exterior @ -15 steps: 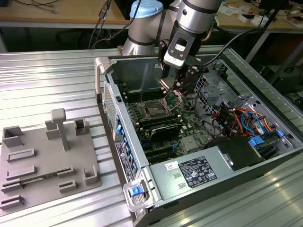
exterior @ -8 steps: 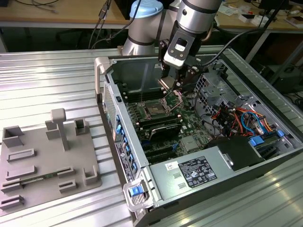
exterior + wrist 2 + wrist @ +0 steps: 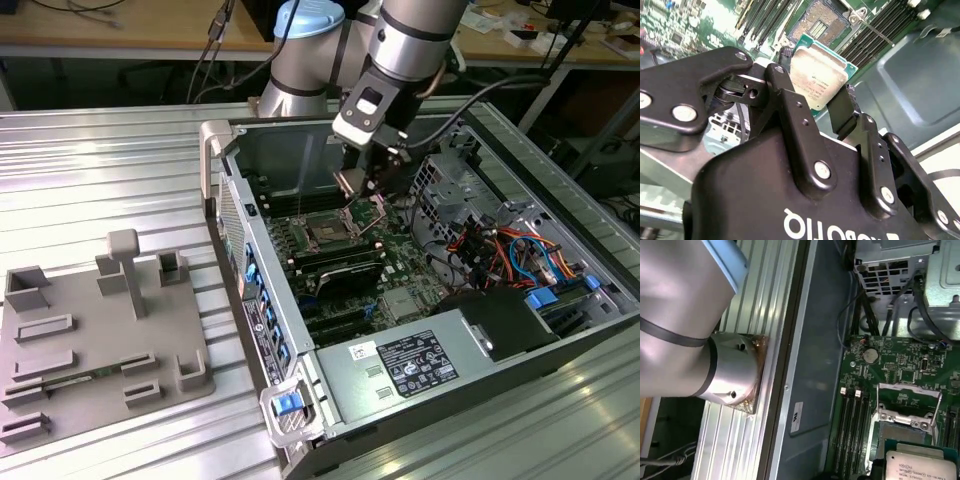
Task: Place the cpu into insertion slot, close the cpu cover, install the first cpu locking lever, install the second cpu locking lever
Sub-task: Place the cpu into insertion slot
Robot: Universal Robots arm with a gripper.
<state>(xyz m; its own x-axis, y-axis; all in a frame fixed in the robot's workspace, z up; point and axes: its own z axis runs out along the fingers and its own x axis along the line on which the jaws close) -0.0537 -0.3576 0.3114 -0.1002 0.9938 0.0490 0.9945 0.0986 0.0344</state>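
Note:
My gripper (image 3: 812, 82) is shut on the cpu (image 3: 817, 75), a small square chip with a silvery top and green rim, pinched by its edges between the two black fingers (image 3: 785, 100). In the exterior view the gripper (image 3: 365, 190) hangs with the cpu (image 3: 352, 183) just above and behind the insertion slot (image 3: 328, 232) on the green motherboard. The slot (image 3: 821, 21) lies uncovered beyond the chip, its dark contact field showing. In the first wrist view the cpu (image 3: 920, 465) hovers close to the slot (image 3: 900, 430), and the cpu cover (image 3: 910, 388) stands swung up. A thin lever (image 3: 875, 31) sticks out beside the slot.
The open computer case (image 3: 250, 300) rests on a ribbed metal table. Long black memory slots (image 3: 335, 270) flank the socket. A power supply (image 3: 420, 365) fills the case's near end, and a drive cage with coloured cables (image 3: 500, 240) is at the exterior view's right. A grey fixture plate (image 3: 100, 340) lies at its left.

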